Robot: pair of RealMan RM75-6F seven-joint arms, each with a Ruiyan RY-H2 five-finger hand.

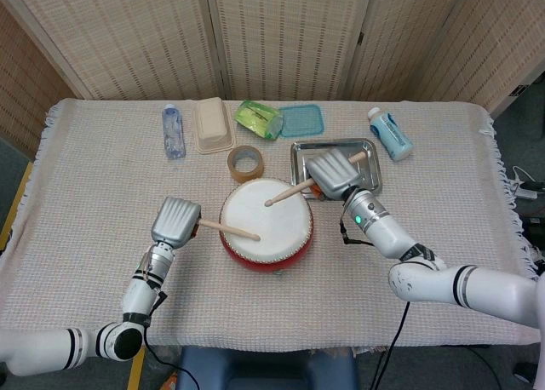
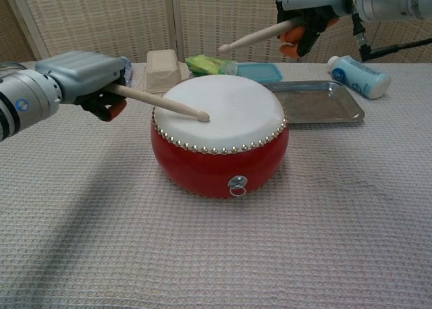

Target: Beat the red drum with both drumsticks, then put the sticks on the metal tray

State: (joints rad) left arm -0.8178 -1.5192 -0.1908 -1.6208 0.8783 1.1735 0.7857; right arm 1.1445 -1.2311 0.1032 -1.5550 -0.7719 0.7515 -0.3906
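Observation:
The red drum (image 1: 266,233) (image 2: 219,162) with a white skin stands at the table's middle. My left hand (image 1: 175,221) (image 2: 84,81) grips a wooden drumstick (image 1: 228,229) (image 2: 158,103) whose tip rests on the skin. Raised over the drum's far right side, my right hand (image 1: 334,174) (image 2: 309,15) grips the other drumstick (image 1: 289,192) (image 2: 255,36), its tip clear of the skin. The metal tray (image 1: 370,173) (image 2: 317,101) lies behind the drum on the right, partly covered by the right hand in the head view.
A tape roll (image 1: 244,163) sits just behind the drum. Along the far edge lie a water bottle (image 1: 173,131), a beige box (image 1: 212,125) (image 2: 165,69), a green packet (image 1: 258,118) (image 2: 208,64) and a teal lid (image 1: 300,120). A white-and-blue bottle (image 1: 390,134) (image 2: 358,77) lies right of the tray.

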